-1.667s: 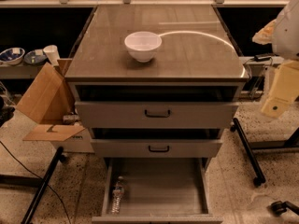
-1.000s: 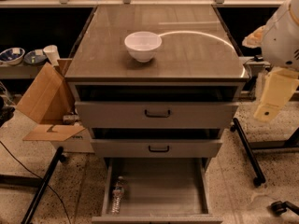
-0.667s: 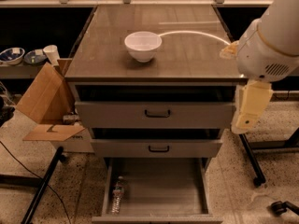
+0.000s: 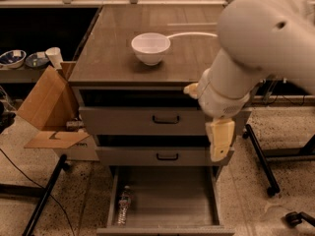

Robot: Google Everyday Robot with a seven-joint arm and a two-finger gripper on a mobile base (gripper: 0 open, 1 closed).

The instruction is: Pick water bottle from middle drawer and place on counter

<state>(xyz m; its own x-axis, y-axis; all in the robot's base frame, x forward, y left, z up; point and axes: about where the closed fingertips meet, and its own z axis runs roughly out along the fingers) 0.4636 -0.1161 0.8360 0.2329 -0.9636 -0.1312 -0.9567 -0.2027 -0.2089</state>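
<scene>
Camera view: where is the water bottle (image 4: 123,206) to be found in it?

— It is seen lying on its side on the floor of the middle drawer (image 4: 170,195), which is pulled out low down, beneath the two drawer fronts (image 4: 147,121) with black handles. It is laid along the left wall, touching it or just beside it; which of the two cannot be told.

— And the gripper (image 4: 220,140)?

— It is hung from the big white arm (image 4: 256,38) before the right end of those drawer fronts, above the drawer's right side and well apart from the bottle. Nothing is seen to be carried by it. It is released, not clenched.

— How is the bottle expected to handle?

— It is judged to be light, thin-walled and ribbed, so some give under pressure is to be expected. The clear plastic is likely slippery. A round body lying flat may be set rolling by a glancing touch, though the wall beside it should be of some help.

— Where should it be taken hold of?

— Across the ribbed middle of the body, it is suggested, and squeezed only gently. Little room is seen between bottle and wall, so a descent from above would be called for. On the counter (image 4: 113,58), room is seen beside the white bowl (image 4: 150,47).
</scene>
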